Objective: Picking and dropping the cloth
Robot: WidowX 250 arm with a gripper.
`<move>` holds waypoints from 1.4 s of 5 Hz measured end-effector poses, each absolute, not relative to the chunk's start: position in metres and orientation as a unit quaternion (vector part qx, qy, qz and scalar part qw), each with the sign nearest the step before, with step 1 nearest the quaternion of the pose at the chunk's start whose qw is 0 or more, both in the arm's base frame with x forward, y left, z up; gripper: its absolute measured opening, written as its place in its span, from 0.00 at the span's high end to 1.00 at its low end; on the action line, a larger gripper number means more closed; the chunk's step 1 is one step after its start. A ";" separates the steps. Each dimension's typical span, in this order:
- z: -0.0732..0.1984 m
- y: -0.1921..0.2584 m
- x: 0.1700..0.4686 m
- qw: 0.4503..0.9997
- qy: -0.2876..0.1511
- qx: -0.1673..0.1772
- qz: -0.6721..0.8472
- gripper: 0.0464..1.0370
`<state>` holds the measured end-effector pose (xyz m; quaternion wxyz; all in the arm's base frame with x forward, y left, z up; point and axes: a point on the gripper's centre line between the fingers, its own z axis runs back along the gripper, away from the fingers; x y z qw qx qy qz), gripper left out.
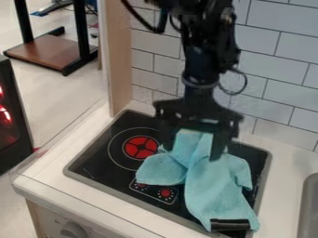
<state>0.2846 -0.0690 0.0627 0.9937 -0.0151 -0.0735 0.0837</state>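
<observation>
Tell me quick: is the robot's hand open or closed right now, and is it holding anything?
Hand: open, fingers spread apart, with the top of the light-blue cloth between them.

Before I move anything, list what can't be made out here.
In the camera view:
- Upper folds of the cloth: partly behind the gripper, so its jaws' contact with them is unclear.
- Stovetop under the cloth: covered by it.
- Black strip at the cloth's lower end: too small to identify.
- Basin: cut off by the right edge.
</observation>
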 end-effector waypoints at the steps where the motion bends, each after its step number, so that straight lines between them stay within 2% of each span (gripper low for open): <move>1: 0.051 -0.078 0.284 0.995 -0.062 -0.044 0.059 0.04; 4: 0.032 -0.073 0.286 0.996 -0.049 -0.024 0.071 0.04; 5: 0.025 -0.070 0.288 0.996 -0.042 -0.012 0.073 0.10; 7: 0.025 -0.063 0.294 0.995 -0.054 -0.018 0.080 0.70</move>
